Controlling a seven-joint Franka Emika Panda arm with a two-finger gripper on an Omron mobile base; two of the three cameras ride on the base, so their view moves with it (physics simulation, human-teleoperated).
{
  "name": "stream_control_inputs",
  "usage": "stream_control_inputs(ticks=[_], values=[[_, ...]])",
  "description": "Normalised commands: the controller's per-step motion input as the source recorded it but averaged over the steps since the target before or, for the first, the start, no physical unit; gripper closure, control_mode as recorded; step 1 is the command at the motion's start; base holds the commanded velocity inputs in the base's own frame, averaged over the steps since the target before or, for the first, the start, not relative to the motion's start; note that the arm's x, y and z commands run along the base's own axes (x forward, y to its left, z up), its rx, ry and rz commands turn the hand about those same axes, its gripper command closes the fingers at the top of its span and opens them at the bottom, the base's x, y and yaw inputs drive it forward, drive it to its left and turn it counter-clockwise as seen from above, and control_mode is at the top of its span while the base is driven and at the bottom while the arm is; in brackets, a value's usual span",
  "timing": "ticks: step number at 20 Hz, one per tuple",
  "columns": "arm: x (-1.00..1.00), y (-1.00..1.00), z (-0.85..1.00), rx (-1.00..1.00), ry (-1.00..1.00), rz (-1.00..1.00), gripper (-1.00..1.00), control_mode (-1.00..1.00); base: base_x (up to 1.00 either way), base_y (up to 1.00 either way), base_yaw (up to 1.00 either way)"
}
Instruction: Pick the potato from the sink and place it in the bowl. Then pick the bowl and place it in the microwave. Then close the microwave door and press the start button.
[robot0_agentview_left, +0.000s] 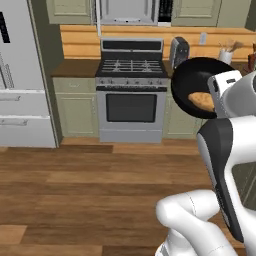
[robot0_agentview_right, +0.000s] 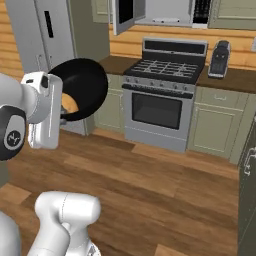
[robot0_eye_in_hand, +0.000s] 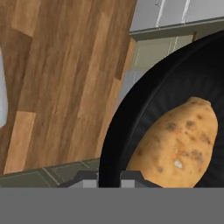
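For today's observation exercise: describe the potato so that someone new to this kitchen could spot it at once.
Start at the steel gas stove on the back wall. In front of it the white arm holds up a glossy black bowl. The potato lies inside: an oblong orange-tan lump with dark specks, the one pale thing against the black.

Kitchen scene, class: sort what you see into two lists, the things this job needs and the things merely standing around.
Part of the job:
- bowl, black, held up by the gripper
- potato, lying inside the bowl
- microwave above the stove, microwave door swung open

Just standing about:
- gas stove
- fridge
- coffee machine on the counter
- green cabinets
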Motion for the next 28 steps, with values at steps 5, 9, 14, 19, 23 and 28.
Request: stream_control_inputs(ticks=[5,9,14,19,23,28], values=[[0.00,0.00,0.00,0.00,0.00,0.00,1.00,1.00,1.00,-0.42,0.21],[0.00,0.00,0.00,0.00,0.00,0.00,1.00,1.00,1.00,-0.37,0.26],[0.00,0.00,0.00,0.00,0.00,0.00,1.00,1.00,1.00,-0.81,0.33],[0.00,0.00,0.00,0.00,0.00,0.00,1.00,1.00,1.00,-0.88,0.32],[0.00,0.00,0.00,0.00,0.00,0.00,1.00,1.00,1.00,-0.67,0.26],[0.00,0.00,0.00,0.00,0.00,0.00,1.00,1.00,1.00,-0.51,0.13]])
